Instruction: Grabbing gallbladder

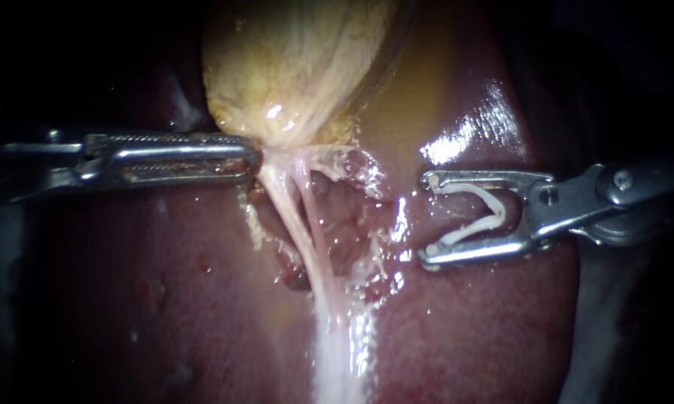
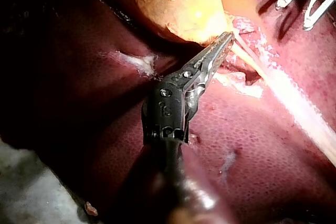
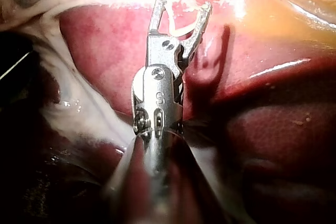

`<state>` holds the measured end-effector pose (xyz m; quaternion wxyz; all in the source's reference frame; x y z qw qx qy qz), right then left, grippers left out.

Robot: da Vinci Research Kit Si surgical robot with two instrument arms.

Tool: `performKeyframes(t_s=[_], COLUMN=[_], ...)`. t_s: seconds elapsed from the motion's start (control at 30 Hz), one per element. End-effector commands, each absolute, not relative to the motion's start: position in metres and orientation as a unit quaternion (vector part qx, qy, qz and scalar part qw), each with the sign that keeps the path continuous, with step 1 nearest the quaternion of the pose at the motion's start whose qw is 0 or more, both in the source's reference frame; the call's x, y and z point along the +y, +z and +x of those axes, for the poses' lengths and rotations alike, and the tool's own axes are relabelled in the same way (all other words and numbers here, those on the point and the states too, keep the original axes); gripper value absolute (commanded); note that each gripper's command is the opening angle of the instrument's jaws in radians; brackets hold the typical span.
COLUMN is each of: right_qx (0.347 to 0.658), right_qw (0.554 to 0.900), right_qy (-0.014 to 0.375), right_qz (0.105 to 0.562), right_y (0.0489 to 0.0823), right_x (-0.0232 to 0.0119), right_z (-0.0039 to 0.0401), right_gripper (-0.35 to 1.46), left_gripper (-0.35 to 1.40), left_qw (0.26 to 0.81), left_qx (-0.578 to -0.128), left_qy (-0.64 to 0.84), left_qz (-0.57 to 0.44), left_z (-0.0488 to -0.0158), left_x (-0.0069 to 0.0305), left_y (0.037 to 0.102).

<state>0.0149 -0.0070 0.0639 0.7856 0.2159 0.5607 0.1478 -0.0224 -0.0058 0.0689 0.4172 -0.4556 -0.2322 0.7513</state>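
The left instrument [image 1: 254, 158], of serrated, slotted steel, has its jaws clamped on the narrow neck of the gallbladder [image 1: 292, 67]. The gallbladder is a yellow, wrinkled, glossy sac, with its long axis crosswise to that shaft. From the neck a pale, stringy tube [image 1: 295, 224] crosses the wet, dark-red liver [image 1: 164, 284]. The right instrument [image 1: 426, 220], apart from the neck, holds a white V-shaped clip [image 1: 499, 215] between spread jaws.

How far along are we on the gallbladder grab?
Done: my left instrument sits at the neck of the gallbladder. In hand: its jaws lie together there, apparently pinching the neck's edge, though the bite itself is hard to see. Left: confirm the hold, then lift. My right instrument hangs apart over the liver, a white clip held between its jaws.
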Motion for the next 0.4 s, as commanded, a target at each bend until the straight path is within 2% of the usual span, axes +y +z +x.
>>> performKeyframes(t_s=[0.03, 0.4], right_qx=[0.561, 0.561], right_qw=[0.786, 0.786], right_qy=[0.148, 0.148], right_qz=[0.216, 0.216], right_y=[0.0639, 0.0639], right_x=[-0.0070, -0.0070], right_z=[0.0149, 0.0149], right_gripper=[0.49, 0.49], left_gripper=[-0.35, -0.35], left_qw=[0.417, 0.417], left_qx=[-0.232, -0.232], left_qy=[0.751, 0.751], left_qz=[-0.456, -0.456], left_z=[-0.0224, -0.0224], left_x=[-0.0058, -0.0058], left_y=[0.0689, 0.0690])
